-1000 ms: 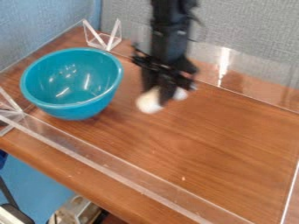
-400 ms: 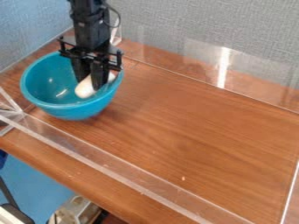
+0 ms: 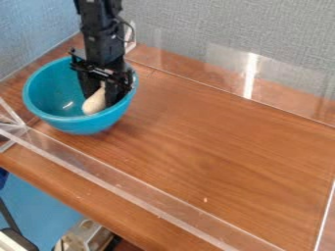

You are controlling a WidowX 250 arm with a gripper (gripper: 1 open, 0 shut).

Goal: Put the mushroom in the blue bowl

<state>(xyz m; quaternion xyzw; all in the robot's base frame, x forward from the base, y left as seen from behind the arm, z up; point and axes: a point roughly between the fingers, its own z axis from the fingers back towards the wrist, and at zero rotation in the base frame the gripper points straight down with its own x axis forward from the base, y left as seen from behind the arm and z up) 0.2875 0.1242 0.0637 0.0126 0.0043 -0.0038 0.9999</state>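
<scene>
The blue bowl (image 3: 42, 93) sits at the left end of the wooden table. My gripper (image 3: 100, 92) hangs down from above into the bowl's right half. The mushroom (image 3: 94, 101) shows as a cream-white stem right at the fingertips, inside the bowl and low against its inner wall. Its cap is hidden by the black fingers (image 3: 120, 84). The fingers stand on either side of the mushroom. Whether they still press on it or have let go is not clear at this size.
Low clear plastic walls (image 3: 157, 186) run around the wooden table (image 3: 222, 137). A clear triangular bracket (image 3: 11, 123) stands at the front left corner by the bowl. A grey textured wall is behind.
My gripper carried the mushroom from the table's middle leftward over the bowl, then sank a little deeper into it. The mushroom now sits lower inside the bowl.
</scene>
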